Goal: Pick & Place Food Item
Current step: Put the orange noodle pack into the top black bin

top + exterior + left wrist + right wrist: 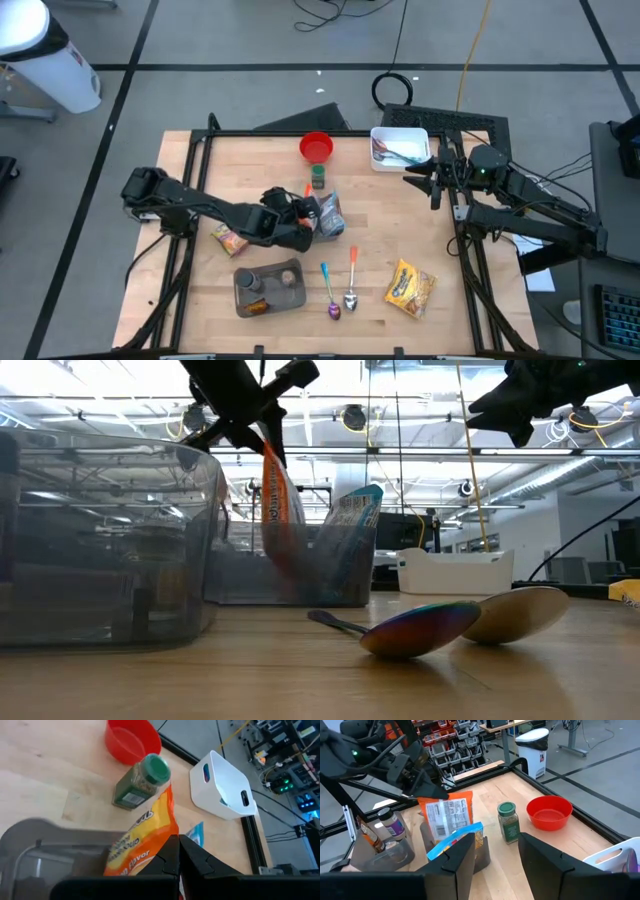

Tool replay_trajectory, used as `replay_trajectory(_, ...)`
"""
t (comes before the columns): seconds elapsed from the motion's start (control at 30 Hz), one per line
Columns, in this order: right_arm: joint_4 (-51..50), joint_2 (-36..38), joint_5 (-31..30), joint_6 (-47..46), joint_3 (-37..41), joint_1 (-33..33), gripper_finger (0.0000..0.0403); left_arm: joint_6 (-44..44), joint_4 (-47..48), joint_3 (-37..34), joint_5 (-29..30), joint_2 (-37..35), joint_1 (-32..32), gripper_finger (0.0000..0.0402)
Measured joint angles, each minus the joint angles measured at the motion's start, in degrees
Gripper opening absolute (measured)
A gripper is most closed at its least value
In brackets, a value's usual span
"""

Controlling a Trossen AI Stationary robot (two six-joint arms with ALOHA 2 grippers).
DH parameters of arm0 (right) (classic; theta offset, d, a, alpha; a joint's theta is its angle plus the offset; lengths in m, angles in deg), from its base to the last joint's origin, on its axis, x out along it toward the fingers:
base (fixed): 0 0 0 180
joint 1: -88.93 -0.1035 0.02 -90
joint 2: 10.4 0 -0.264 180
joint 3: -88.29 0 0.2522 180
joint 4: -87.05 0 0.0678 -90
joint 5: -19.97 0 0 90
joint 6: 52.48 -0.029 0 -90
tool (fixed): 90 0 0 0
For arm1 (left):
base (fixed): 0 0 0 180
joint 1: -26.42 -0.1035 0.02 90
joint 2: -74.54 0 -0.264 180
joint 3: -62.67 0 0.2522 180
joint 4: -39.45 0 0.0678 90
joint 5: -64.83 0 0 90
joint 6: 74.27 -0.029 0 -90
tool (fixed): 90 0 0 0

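Spoons point(440, 625) lie nearest; beyond them the left gripper point(176, 854) pinches the orange pouch's point(145, 837) top edge over the clear bin point(452, 857) near table centre, probably light, crinkly and slippery, while the right gripper point(432, 180) waits half-open at two o'clock.

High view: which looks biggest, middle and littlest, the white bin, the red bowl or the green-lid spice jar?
From largest to smallest as they look from above:
1. white bin
2. red bowl
3. green-lid spice jar
All three sit on the table at about the same depth, so the order is fairly safe.
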Motion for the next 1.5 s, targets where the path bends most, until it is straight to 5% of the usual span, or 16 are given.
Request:
replay_trajectory(1.03,0.04,-1.32,-0.14,1.91,-0.02,0.04,0.0141,-11.38,-17.76,-0.05,-4.59,7.06,-4.12,0.0002)
replay_trajectory(1.5,0.07,-1.93,-0.13,2.37,-0.02,0.04,0.0141,-14.15,-20.4,-0.04,-4.87,7.04,-4.12,0.0065)
